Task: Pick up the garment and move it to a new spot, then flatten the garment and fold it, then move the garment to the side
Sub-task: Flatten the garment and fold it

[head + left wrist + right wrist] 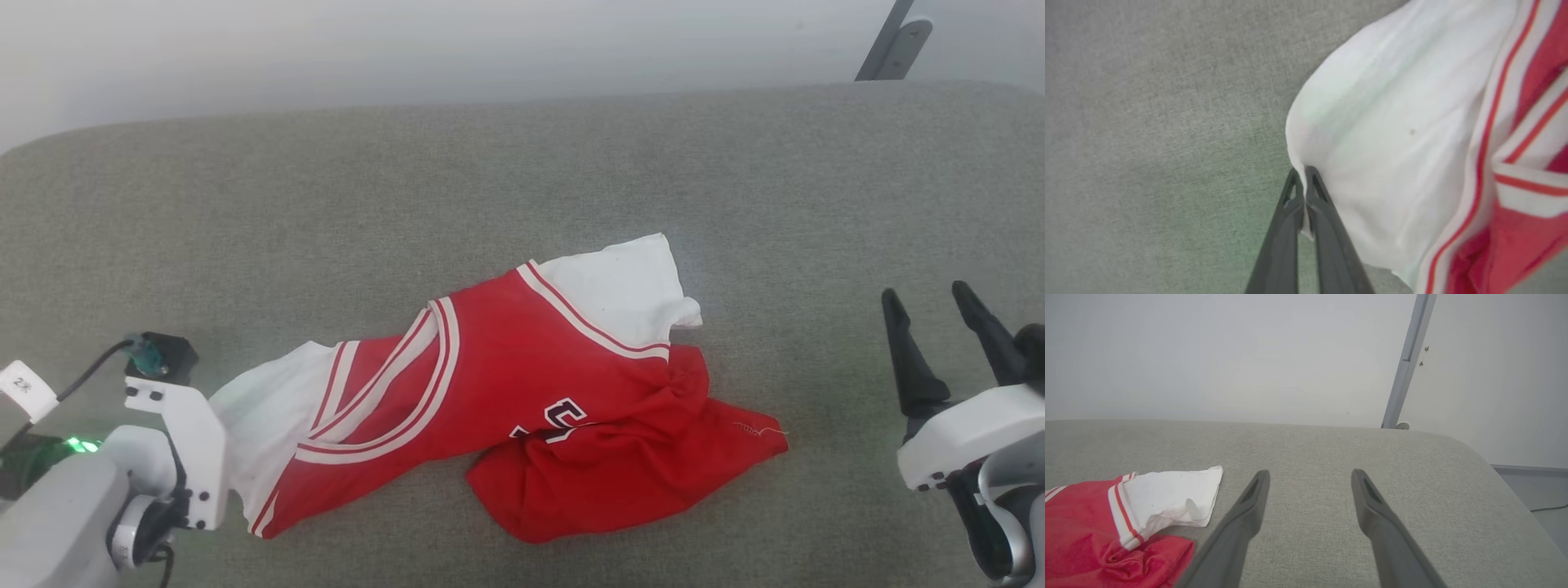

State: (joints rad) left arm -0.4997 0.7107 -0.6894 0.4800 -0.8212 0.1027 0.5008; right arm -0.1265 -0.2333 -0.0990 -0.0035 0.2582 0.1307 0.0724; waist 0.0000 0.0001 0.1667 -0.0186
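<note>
The garment (pixel 522 367) lies crumpled on the grey padded surface, red with white sleeves, striped trim and part of a dark letter showing. Its lower red part is bunched and folded over. In the left wrist view my left gripper (pixel 1302 173) is shut on the edge of a white sleeve (pixel 1392 143), the cloth pinched between the two dark fingers. In the head view that arm's wrist (pixel 188 441) sits at the garment's left end. My right gripper (pixel 927 294) stands open over bare surface to the garment's right, apart from it. Its spread fingers (pixel 1253 498) hold nothing, with the other white sleeve (pixel 1167 494) to their left.
The grey cushion (pixel 490 180) has a rounded far edge against a pale wall. A grey metal post (pixel 1406 363) rises behind the far right corner. Beyond the cushion's right edge lies floor with a dark cable (pixel 1549 507).
</note>
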